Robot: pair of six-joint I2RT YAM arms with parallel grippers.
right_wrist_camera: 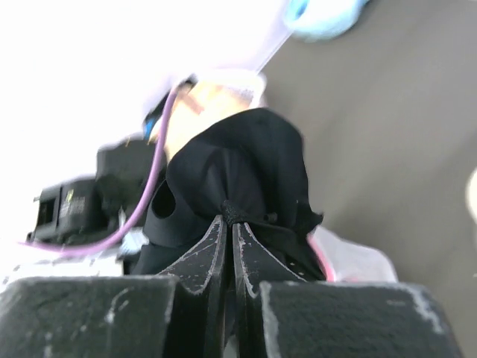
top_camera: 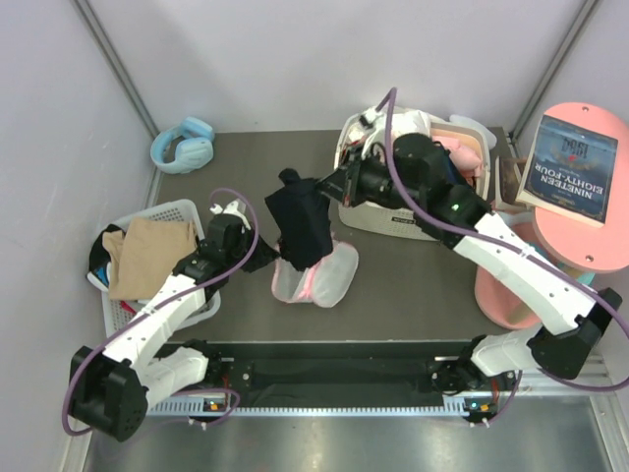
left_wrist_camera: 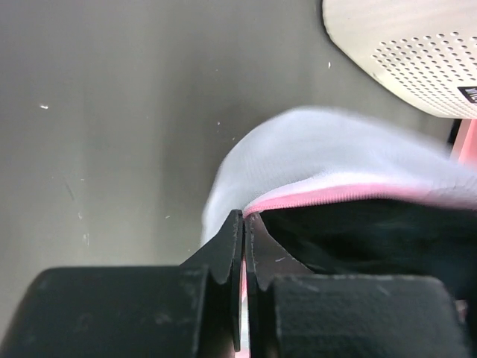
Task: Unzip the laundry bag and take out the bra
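The white mesh laundry bag (top_camera: pixel 319 278) with pink zipper trim lies in the middle of the table, its mouth open. My left gripper (left_wrist_camera: pixel 244 218) is shut on the bag's pink zipper edge (left_wrist_camera: pixel 328 195) at its left side. The black bra (top_camera: pixel 300 224) hangs from my right gripper (top_camera: pixel 316 189), which is shut on its top, lifted above the bag with its lower end still at the bag's mouth. In the right wrist view the bra (right_wrist_camera: pixel 238 171) bunches at the closed fingertips (right_wrist_camera: pixel 229 216), with the bag (right_wrist_camera: pixel 350 261) below right.
A white basket (top_camera: pixel 162 258) with tan cloth stands at the left. A cream basket (top_camera: pixel 393 211) with pink clothes stands behind the right arm. Blue headphones (top_camera: pixel 184 145) lie at the back left. A pink stand (top_camera: pixel 590 226) with a book is at the right.
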